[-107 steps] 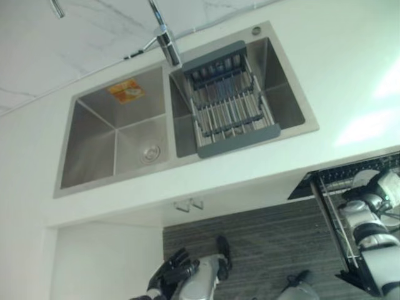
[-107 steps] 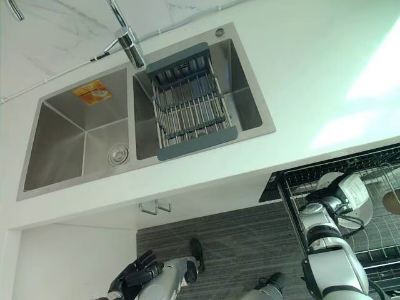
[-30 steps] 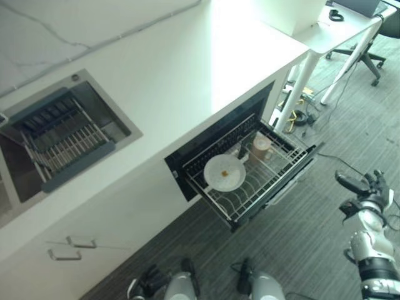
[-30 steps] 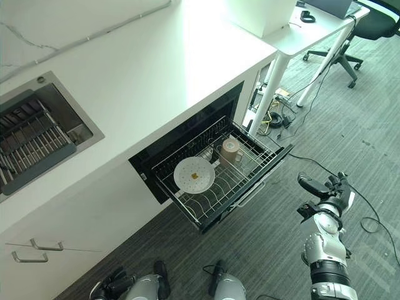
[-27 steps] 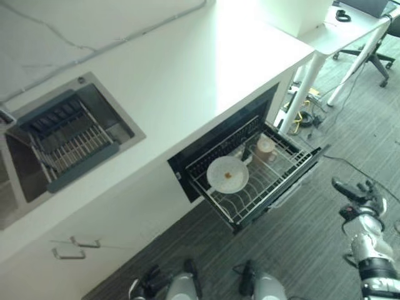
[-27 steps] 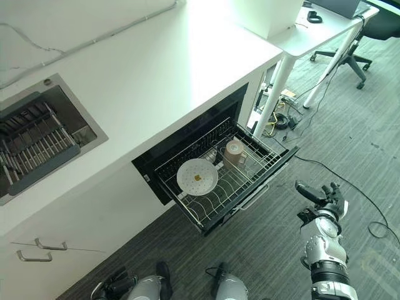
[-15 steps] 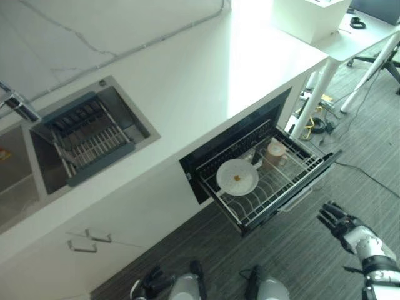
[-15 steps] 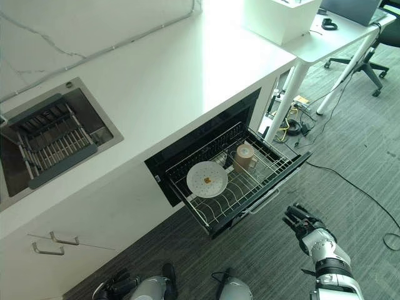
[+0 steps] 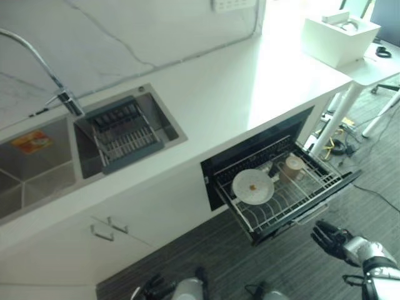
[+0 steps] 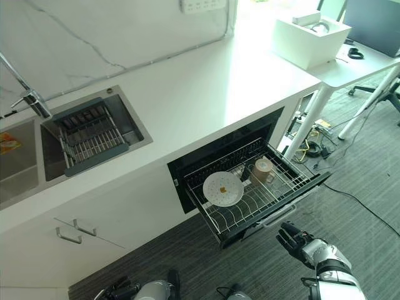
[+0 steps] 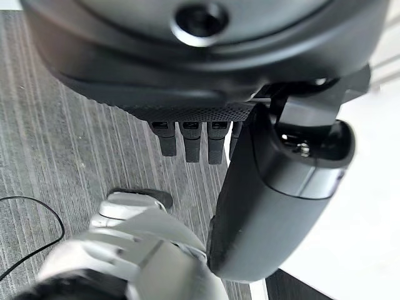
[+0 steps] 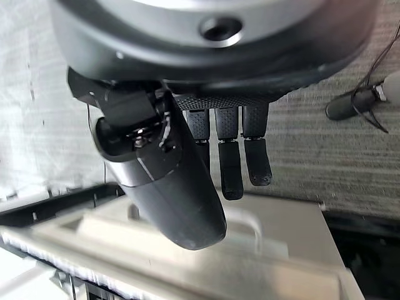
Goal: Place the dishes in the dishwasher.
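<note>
The dishwasher's wire rack (image 10: 284,190) is pulled out below the white counter. On it a white plate (image 10: 223,189) with a small brown spot lies flat, and a tan cup (image 10: 263,170) stands to its right. My right hand (image 10: 292,239) hangs low just in front of the rack's front edge, its fingers (image 12: 230,164) straight and holding nothing. Past those fingers the pale drawer front with its handle (image 12: 250,222) shows. My left hand (image 10: 119,290) is down by the floor at the lower left, open and relaxed, its fingers (image 11: 191,139) bare.
A steel double sink (image 10: 128,119) is set into the counter (image 10: 206,87) at the left, with a dark drying rack (image 10: 87,139) in its right basin and a tap (image 10: 28,94) behind. A white box (image 10: 306,37) stands on a desk at the right. Cabinet handles (image 10: 74,232) sit below the sink.
The camera has swung, so the whole scene shifted. My right hand has moved from a spot at the right to just before the rack's front. The left hand stays low.
</note>
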Motion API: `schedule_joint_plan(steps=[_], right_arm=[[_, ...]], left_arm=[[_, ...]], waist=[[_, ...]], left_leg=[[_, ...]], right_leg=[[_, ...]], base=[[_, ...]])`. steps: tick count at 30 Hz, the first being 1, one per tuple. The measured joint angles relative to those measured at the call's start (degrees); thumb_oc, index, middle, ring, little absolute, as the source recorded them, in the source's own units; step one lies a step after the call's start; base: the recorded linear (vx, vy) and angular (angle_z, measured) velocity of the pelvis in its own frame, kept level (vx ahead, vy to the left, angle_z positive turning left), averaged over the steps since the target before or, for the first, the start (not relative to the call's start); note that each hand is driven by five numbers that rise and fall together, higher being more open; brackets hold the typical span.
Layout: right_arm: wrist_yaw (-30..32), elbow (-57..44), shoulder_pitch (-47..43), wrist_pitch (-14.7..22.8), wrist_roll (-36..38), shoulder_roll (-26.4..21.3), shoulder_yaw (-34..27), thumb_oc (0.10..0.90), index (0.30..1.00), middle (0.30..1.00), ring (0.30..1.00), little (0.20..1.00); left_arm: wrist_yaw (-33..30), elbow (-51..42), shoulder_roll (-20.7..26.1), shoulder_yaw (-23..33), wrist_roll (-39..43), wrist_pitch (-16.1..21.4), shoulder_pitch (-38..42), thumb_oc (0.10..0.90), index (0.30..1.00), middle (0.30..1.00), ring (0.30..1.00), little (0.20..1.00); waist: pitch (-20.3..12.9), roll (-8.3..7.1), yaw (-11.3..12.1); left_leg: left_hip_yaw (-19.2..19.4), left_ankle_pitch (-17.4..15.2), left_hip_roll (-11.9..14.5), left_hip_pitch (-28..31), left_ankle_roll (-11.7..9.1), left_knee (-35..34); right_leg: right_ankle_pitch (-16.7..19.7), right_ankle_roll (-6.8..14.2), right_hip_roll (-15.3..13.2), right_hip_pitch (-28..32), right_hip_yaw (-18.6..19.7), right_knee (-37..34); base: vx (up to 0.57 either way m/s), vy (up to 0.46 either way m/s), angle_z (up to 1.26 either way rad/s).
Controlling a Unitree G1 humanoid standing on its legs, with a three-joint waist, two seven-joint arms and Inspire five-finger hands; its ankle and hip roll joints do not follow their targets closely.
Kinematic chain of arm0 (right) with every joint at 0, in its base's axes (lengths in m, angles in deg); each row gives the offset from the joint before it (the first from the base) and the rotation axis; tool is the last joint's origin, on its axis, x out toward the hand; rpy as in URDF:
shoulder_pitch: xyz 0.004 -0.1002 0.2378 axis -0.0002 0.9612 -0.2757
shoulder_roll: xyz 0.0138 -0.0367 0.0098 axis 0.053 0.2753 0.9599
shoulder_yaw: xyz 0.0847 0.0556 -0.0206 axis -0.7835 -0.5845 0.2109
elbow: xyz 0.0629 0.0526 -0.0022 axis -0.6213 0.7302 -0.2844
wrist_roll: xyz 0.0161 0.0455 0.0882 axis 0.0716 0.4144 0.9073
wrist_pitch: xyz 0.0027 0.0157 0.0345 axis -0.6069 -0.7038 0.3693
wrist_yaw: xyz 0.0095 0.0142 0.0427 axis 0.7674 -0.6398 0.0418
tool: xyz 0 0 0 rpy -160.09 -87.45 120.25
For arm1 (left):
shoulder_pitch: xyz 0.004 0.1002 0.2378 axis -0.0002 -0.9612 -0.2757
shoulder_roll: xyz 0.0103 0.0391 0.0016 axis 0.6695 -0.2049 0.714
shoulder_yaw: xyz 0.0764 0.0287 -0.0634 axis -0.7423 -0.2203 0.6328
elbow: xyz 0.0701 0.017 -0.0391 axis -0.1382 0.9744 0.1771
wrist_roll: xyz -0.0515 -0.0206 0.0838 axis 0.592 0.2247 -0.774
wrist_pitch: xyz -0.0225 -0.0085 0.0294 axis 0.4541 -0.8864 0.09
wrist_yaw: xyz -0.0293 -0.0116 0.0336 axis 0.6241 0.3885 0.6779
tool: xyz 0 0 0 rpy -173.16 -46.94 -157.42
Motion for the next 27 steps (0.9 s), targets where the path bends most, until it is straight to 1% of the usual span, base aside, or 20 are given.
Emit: schedule_joint_plan(steps=[4, 5, 7, 8, 10, 11, 12, 13, 14, 15, 16, 17, 18, 20, 21, 23, 24, 25, 27], right_arm=[[0.5, 1.1, -1.2, 0.0, -0.5, -0.5, 0.9, 0.4, 0.3, 0.3, 0.3, 0.3], [0.5, 1.9, -1.1, 0.0, -0.5, -0.9, 0.9, 0.4, 0.3, 0.3, 0.3, 0.3], [1.2, 2.2, -1.2, 0.0, -0.9, -1.3, 0.9, 0.4, 0.3, 0.3, 0.3, 0.3], [1.5, 2.4, -1.2, 0.1, -0.9, -1.4, 1.0, 0.4, 0.3, 0.3, 0.3, 0.3], [2.3, 3.9, -1.3, 0.2, -0.9, -2.5, 1.4, 0.4, 0.3, 0.3, 0.3, 0.3], [2.9, 4.7, -1.3, 0.1, -0.9, -3.8, 1.8, 0.4, 0.3, 0.3, 0.3, 0.3], [3.2, 5.5, -1.3, 0.2, -0.9, -4.6, 2.3, 0.4, 0.3, 0.3, 0.3, 0.3], [3.3, 6.1, -1.6, 0.5, -0.8, -4.9, 2.2, 0.4, 0.3, 0.3, 0.3, 0.3], [3.5, 6.5, -2.0, 0.5, -0.9, -5.1, 2.2, 0.4, 0.3, 0.3, 0.3, 0.3], [4.1, 6.5, -2.3, 0.7, -0.9, -5.3, 2.2, 0.4, 0.3, 0.3, 0.3, 0.3], [4.2, 6.5, -2.9, 1.1, -0.8, -5.3, 2.2, 0.4, 0.3, 0.3, 0.3, 0.3], [5.2, 6.5, -4.2, 1.6, -0.9, -5.4, 2.3, 0.4, 0.3, 0.3, 0.3, 0.3], [5.7, 6.5, -4.2, 1.8, -0.9, -5.7, 2.3, 0.4, 0.3, 0.3, 0.3, 0.3], [5.8, 6.6, -6.0, 2.1, -0.8, -6.0, 2.4, 0.4, 0.3, 0.3, 0.3, 0.3], [5.8, 6.6, -8.0, 2.9, -0.8, -6.4, 2.3, 0.4, 0.3, 0.3, 0.3, 0.3], [5.8, 6.7, -9.9, 3.2, -0.8, -6.6, 2.2, 0.4, 0.3, 0.3, 0.3, 0.3], [5.8, 7.6, -10.7, 3.2, -0.8, -7.5, 2.1, 0.4, 0.3, 0.3, 0.3, 0.3], [5.8, 8.7, -11.7, 3.4, -0.8, -8.3, 2.1, 0.4, 0.3, 0.3, 0.3, 0.3], [5.9, 9.1, -13.4, 4.2, -1.0, -10.5, 3.2, 0.4, 0.3, 0.3, 0.3, 0.3]], left_arm=[[0.0, 0.1, 0.0, -0.2, 0.0, -0.1, -1.3, 0.8, 0.9, 0.9, 0.9, 0.9], [0.0, 0.2, 0.0, -0.3, 0.0, -0.2, -1.5, 0.8, 0.9, 0.9, 0.9, 0.9], [0.1, 0.9, 0.0, -0.5, -0.1, -0.5, -2.2, 0.8, 0.9, 0.9, 0.9, 0.9], [0.1, 1.7, 0.0, -0.5, -0.3, -0.7, -2.5, 0.8, 0.9, 0.9, 0.9, 0.9], [0.2, 2.1, 0.0, -0.5, -0.7, -0.9, -2.6, 0.8, 0.9, 0.9, 0.9, 0.9], [0.4, 2.0, 0.0, -0.4, -1.1, -0.7, -2.8, 0.8, 0.9, 0.9, 0.9, 0.9], [0.8, 2.2, 0.0, -0.4, -1.1, -0.8, -2.8, 0.8, 0.9, 0.9, 0.9, 0.9], [1.1, 2.4, 0.0, -0.4, -1.1, -1.0, -3.3, 0.8, 0.9, 0.9, 0.9, 0.9], [1.5, 2.4, -0.1, -0.4, -1.2, -1.0, -4.1, 0.8, 0.9, 0.9, 0.9, 0.9], [1.5, 2.5, -0.1, -0.4, -1.5, -1.0, -4.6, 0.8, 0.9, 0.9, 0.9, 0.9], [1.4, 2.6, -0.1, -0.1, -2.3, -1.0, -4.6, 0.8, 0.9, 0.9, 0.9, 0.9], [1.6, 2.3, -0.1, 0.2, -2.5, -0.9, -4.7, 0.8, 0.9, 0.9, 0.9, 0.9], [1.8, 1.9, -0.1, 0.3, -2.5, -0.6, -4.7, 0.8, 0.9, 0.9, 0.9, 0.9], [2.2, 2.1, 0.0, 0.4, -2.5, 0.1, -4.6, 0.8, 0.9, 0.9, 0.9, 0.9], [2.3, 2.0, 0.0, 0.4, -2.5, 0.2, -4.3, 0.8, 0.9, 0.9, 0.9, 0.9], [2.4, 2.0, 0.0, 0.5, -2.5, 0.2, -4.2, 0.8, 0.9, 0.9, 0.9, 0.9], [2.6, 1.8, 0.0, 0.5, -2.5, 0.4, -4.1, 0.8, 0.9, 0.9, 0.9, 0.9], [2.7, 1.8, 0.0, 0.5, -2.5, 0.8, -4.1, 0.8, 0.9, 0.9, 0.9, 0.9], [2.7, 1.9, 0.1, 0.6, -2.2, 1.6, -4.1, 0.8, 0.9, 0.9, 0.9, 0.9]], waist=[[0.0, 0.12, 1.1], [0.0, 0.08, 1.4], [0.1, 0.3, 1.7], [0.1, 0.49, 1.9], [0.2, 0.69, 2.2], [0.5, 0.71, 3.1], [0.6, 0.7, 3.3], [0.6, 0.71, 3.3], [0.8, 0.93, 3.6], [0.9, 1.01, 4.6], [1.5, 1.15, 4.9], [2.3, 1.63, 5.9], [2.5, 1.71, 6.7], [3.1, 2.04, 7.3], [3.9, 2.27, 7.9], [4.4, 2.47, 8.4], [4.6, 2.82, 9.2], [4.8, 3.09, 9.4], [5.9, 3.99, 10.2]], left_leg=[[-1.4, 0.3, -0.6, -1.0, 0.0, 0.0], [-1.7, 0.6, -0.8, -1.2, 0.4, 0.0], [-2.3, 0.5, -1.1, -1.7, 0.4, -0.1], [-2.2, 0.0, -1.2, -1.7, 0.7, -0.2], [-1.7, 0.0, -1.2, -1.8, 0.7, -0.5], [-1.0, 0.1, -1.2, -1.9, 0.8, -1.0], [-0.4, 0.1, -1.1, -2.0, 0.8, -1.0], [-0.3, 0.4, -1.2, -2.1, 1.2, -1.0], [-0.4, 0.9, -1.7, -2.0, 1.4, -0.8], [-0.5, 0.8, -2.3, -2.0, 1.6, -0.8], [-1.0, 0.7, -2.9, -2.0, 1.7, -0.7], [-1.7, 0.8, -4.2, -2.1, 1.8, -0.5], [-2.1, 0.7, -4.5, -2.1, 1.9, -0.4], [-3.6, 0.4, -5.3, -3.0, 2.4, 0.2], [-4.8, 0.2, -6.1, -4.3, 2.5, 1.1], [-5.6, 0.3, -7.1, -5.2, 2.7, 1.5], [-5.9, 0.3, -7.7, -5.7, 2.7, 1.6], [-6.6, 0.3, -7.9, -6.1, 2.7, 1.8], [-7.7, 1.0, -8.5, -6.5, 3.6, 2.1]], right_leg=[[-0.1, 0.1, -0.5, 0.3, -1.5, 0.1], [-0.1, 0.1, -0.7, 0.3, -1.8, 0.2], [0.0, 0.2, -1.1, 0.8, -3.0, -0.1], [-0.1, 0.8, -1.2, 1.6, -3.5, -0.6], [0.2, 1.3, -1.5, 2.7, -4.5, -1.4], [0.3, 1.5, -2.0, 3.3, -5.7, -1.7], [0.4, 1.6, -2.2, 3.9, -6.7, -2.2], [0.3, 1.7, -2.5, 4.5, -6.9, -2.4], [0.0, 2.0, -2.8, 5.3, -7.2, -2.5], [-0.2, 2.4, -3.3, 5.7, -7.7, -2.6], [-0.1, 2.6, -3.7, 6.4, -8.4, -2.9], [0.3, 3.6, -4.3, 7.6, -9.7, -3.2], [0.3, 3.6, -4.6, 8.0, -10.3, -3.4], [0.4, 3.8, -5.1, 9.1, -11.8, -4.0], [0.4, 3.8, -5.2, 9.2, -11.8, -4.4], [0.5, 3.8, -5.6, 9.2, -11.9, -4.4], [0.5, 3.8, -5.7, 9.3, -11.9, -4.5], [0.5, 3.8, -5.7, 9.4, -12.0, -4.6], [0.5, 3.9, -5.7, 9.6, -12.2, -4.8]], base=[[0.0, 0.017, 0.21], [-0.01, 0.008, 0.25], [0.09, 0.007, 0.29], [0.1, 0.031, 0.32], [0.02, 0.041, 0.51], [0.04, 0.039, 0.65], [0.06, 0.05, 0.67], [0.08, 0.059, 0.6], [0.08, 0.06, 0.47], [0.08, 0.081, 0.4], [0.08, 0.079, 0.45], [0.08, 0.074, 0.47], [0.06, 0.045, 0.49], [0.07, 0.045, 0.57], [0.08, 0.058, 0.61], [0.07, 0.07, 0.48], [0.04, 0.06, 0.41], [0.01, 0.047, 0.46], [0.01, 0.05, 0.45]])
